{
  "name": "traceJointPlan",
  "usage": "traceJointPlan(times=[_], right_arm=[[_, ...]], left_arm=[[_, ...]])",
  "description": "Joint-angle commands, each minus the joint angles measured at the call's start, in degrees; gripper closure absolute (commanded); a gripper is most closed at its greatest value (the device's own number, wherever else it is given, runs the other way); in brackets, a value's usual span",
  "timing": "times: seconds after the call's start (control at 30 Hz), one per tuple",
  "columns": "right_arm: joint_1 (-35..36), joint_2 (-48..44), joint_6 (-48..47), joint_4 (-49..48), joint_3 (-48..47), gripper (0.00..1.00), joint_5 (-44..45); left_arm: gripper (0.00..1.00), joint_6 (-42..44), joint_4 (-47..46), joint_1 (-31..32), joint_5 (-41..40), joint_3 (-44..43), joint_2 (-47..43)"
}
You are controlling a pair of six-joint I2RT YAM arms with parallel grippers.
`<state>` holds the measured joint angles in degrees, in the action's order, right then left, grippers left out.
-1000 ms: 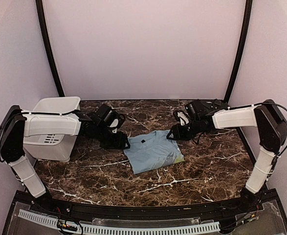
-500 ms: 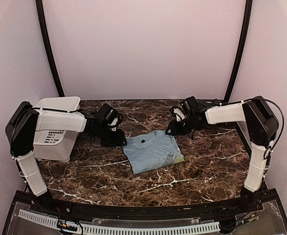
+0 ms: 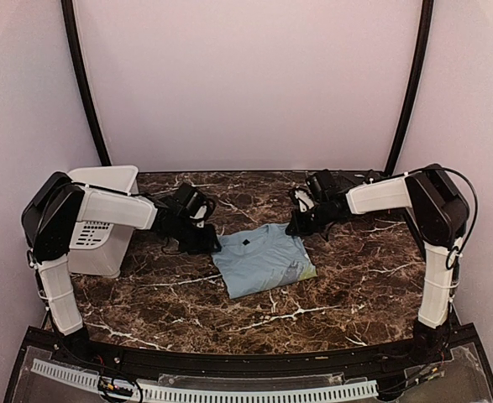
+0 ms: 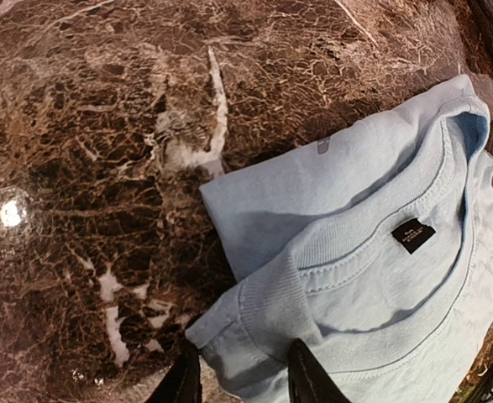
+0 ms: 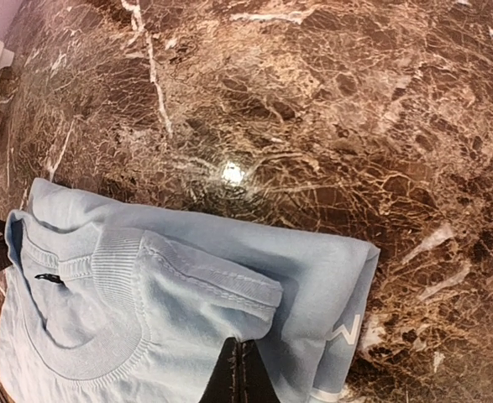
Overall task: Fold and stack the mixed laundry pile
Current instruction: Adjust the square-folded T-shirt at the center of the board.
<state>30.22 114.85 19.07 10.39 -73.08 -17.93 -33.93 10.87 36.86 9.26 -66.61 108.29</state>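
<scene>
**Left pincer (image 4: 244, 378) and right pincer (image 5: 241, 365) drawn inward, narrowed**

Left jaws are held apart astride the shoulder fold of the light blue T-shirt (image 3: 263, 262), laid mid-surface (image 3: 355, 285); right jaws are pressed together at its far right corner. Even grips should be confirmed before lifting.

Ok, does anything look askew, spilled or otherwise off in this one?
Only mildly: the light blue T-shirt lies folded but askew to the edges of the table, with a yellow-green patch at its near right corner. The white bin stands upright; nothing looks spilled or damaged.
</scene>
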Motion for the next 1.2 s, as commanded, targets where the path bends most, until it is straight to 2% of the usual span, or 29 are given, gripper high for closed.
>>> traceJointPlan(times=[0.0, 0.17, 0.27, 0.47, 0.97, 1.13, 1.17], right_arm=[[-0.25, -3.07, -0.05, -0.86, 0.08, 1.0, 0.92], [-0.25, -5.85, 0.48, -0.82, 1.3, 1.0, 2.48], [-0.48, -8.02, 0.91, -0.75, 2.4, 1.0, 4.37], [-1.65, -9.93, 1.16, -0.98, 4.34, 1.0, 6.3], [-2.36, -1.96, 1.18, -4.19, 3.08, 1.0, 12.59], [-2.38, -0.44, 0.71, -2.45, 0.91, 1.0, 13.28], [-2.36, -0.99, 0.93, -1.71, 0.57, 0.93, 12.98]], left_arm=[[0.72, -0.11, -2.92, -0.31, 2.62, -2.0, 1.04], [0.94, 0.04, -2.12, -0.3, 2.77, -3.06, 0.49], [1.0, 0.37, -1.64, -0.3, 2.32, -3.53, -1.05], [1.0, 2.15, -1.46, -0.3, 2.19, -5.16, -1.82], [1.0, 6.71, -4.98, -1.43, -3.92, -10.16, 8.42], [0.91, 8.76, -2.38, -2.42, -6.37, -14.46, 11.44], [0.85, 8.85, -1.84, -3.03, -7.83, -14.8, 11.05]])
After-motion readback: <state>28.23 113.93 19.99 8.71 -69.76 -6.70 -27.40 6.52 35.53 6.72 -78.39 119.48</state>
